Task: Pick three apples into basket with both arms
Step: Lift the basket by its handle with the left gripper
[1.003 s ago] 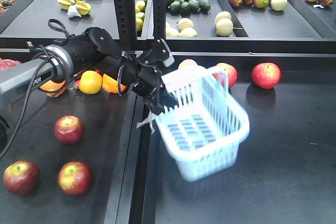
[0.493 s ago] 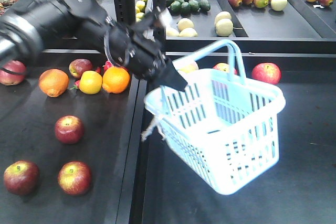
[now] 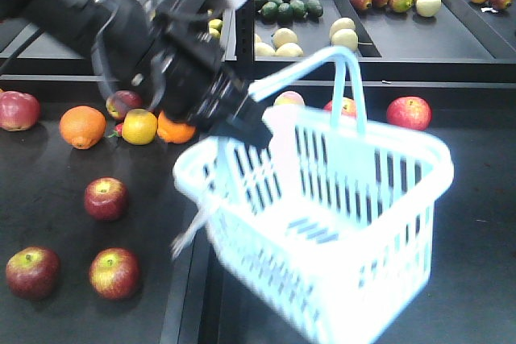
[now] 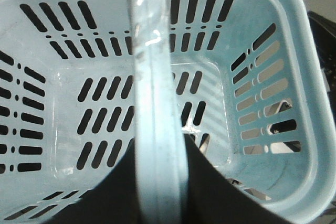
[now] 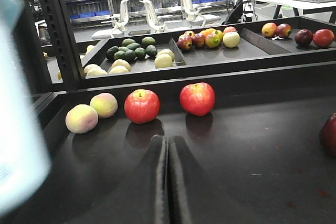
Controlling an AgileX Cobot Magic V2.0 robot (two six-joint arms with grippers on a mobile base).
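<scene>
My left gripper [image 3: 253,125] is shut on the hoop handle [image 3: 345,78] of the pale blue basket [image 3: 363,223], which hangs tilted and blurred in the air. In the left wrist view the handle [image 4: 157,77] runs between the black jaws over the empty slotted basket bottom [image 4: 105,108]. Three dark red apples [image 3: 106,198] [image 3: 32,271] [image 3: 114,273] lie on the left tray. Another apple [image 3: 408,113] lies at the right. My right gripper [image 5: 168,139] is shut and empty, low over the black tray, facing two red apples [image 5: 142,105] [image 5: 197,98].
Oranges [image 3: 82,126] and a yellow fruit [image 3: 139,126] lie behind the left apples. Back shelves hold avocados [image 3: 286,2] and pale fruits [image 3: 343,38]. A raised divider [image 3: 193,296] splits the two trays. Pale peaches [image 5: 81,118] lie left of the right gripper.
My left arm has risen and swung the basket up and toward the camera. The basket now looks larger and hangs lower right, blurred. The apples have not moved.
</scene>
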